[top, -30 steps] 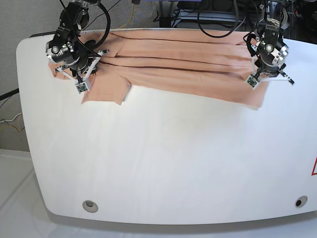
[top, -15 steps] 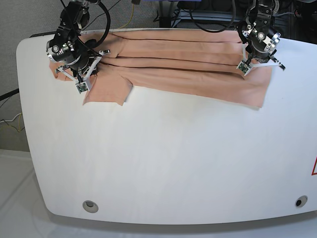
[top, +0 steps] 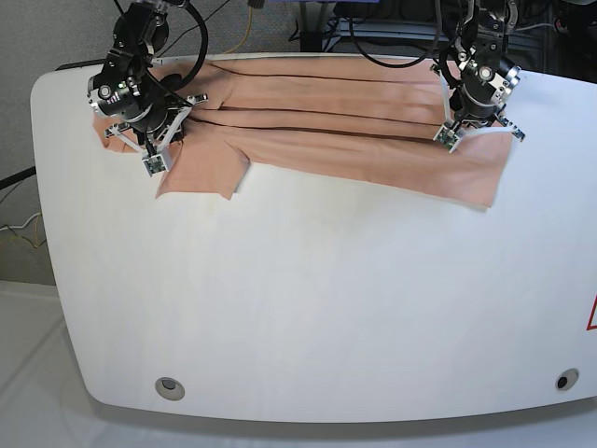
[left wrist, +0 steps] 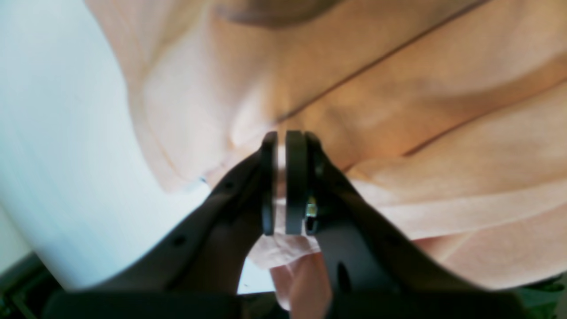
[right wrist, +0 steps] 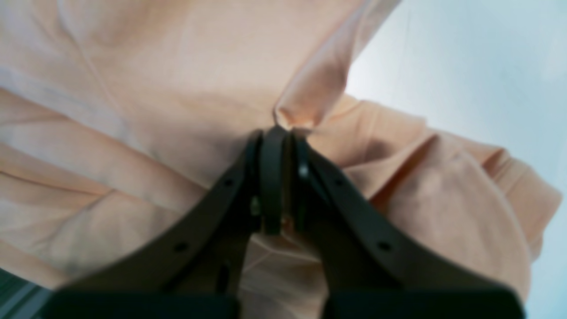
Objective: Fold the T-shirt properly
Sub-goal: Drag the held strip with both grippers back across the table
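Note:
The peach T-shirt [top: 336,121] lies in long folds along the back of the white table [top: 308,299], one sleeve at the front left. My right gripper [top: 152,161] is at the shirt's left end. In the right wrist view [right wrist: 279,130] it is shut on a pinched peak of the T-shirt [right wrist: 133,88]. My left gripper [top: 452,131] is over the shirt's right part, inward from the hem corner. In the left wrist view [left wrist: 280,137] its jaws stand almost closed on a thin fold of the T-shirt [left wrist: 421,88], and cloth hangs between the finger bases.
Cables and dark equipment [top: 373,23] crowd the space behind the table's back edge. Two round holes [top: 169,386] sit near the front corners. A red mark [top: 590,315] shows at the right edge. Bare table shows beside the shirt in both wrist views [left wrist: 53,133].
My left gripper moved from the shirt's right edge back and leftward onto the shirt. The right hem now lies flatter. My right gripper has barely moved.

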Robot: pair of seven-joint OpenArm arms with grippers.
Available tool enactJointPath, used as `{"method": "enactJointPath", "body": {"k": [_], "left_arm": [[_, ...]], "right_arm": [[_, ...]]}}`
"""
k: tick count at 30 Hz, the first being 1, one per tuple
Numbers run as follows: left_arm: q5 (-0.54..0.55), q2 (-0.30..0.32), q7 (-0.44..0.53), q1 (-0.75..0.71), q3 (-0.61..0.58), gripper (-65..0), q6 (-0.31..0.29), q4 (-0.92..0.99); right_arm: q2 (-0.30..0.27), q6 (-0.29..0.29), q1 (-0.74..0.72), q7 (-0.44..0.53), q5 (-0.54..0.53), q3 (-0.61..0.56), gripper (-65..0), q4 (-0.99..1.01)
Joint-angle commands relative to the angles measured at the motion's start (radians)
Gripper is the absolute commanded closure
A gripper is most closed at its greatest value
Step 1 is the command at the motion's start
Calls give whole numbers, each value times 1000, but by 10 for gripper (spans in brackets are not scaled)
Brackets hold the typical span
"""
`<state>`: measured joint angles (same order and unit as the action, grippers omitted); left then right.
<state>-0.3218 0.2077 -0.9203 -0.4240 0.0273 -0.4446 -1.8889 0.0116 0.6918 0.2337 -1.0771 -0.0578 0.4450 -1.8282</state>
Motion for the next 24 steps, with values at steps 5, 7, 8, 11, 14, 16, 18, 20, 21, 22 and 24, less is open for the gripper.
{"method": "enactJointPath", "body": {"k": [5, 7, 8, 11, 14, 16, 18, 20, 21, 22, 24], "left_arm": [[-4, -21, 11, 23, 1, -17, 3, -7], [-4, -24, 11, 32, 1, -17, 3, -2], [-3, -24, 11, 32, 1, -17, 3, 2], [-3, -24, 13, 35, 0, -17, 3, 25], [-3, -26, 34, 64, 0, -17, 3, 62], [-3, -26, 51, 78, 3, -17, 3, 96], [-3, -24, 80, 87, 4, -17, 3, 134], [-3, -23, 108, 101, 4, -17, 3, 163], [-3, -23, 119, 107, 4, -17, 3, 179], [-3, -23, 129, 112, 4, -17, 3, 194], [-3, -21, 143, 126, 4, -17, 3, 225]], "right_arm": [[4, 6, -10, 15, 9, -4, 0, 9], [4, 6, -24, 16, 11, -4, 0, 12], [4, 6, -27, 16, 11, -4, 0, 17], [4, 6, -44, 16, 11, -4, 0, 43], [4, 6, -70, 21, 11, -4, 0, 91], [4, 6, -89, 22, 11, -4, 0, 123], [4, 6, -109, 28, 13, -4, 0, 155], [4, 6, -124, 47, 13, -4, 0, 173], [4, 6, -129, 59, 14, -4, 0, 180], [4, 6, -133, 76, 14, -4, 0, 187], [4, 6, -145, 107, 16, -4, 0, 206]]}}
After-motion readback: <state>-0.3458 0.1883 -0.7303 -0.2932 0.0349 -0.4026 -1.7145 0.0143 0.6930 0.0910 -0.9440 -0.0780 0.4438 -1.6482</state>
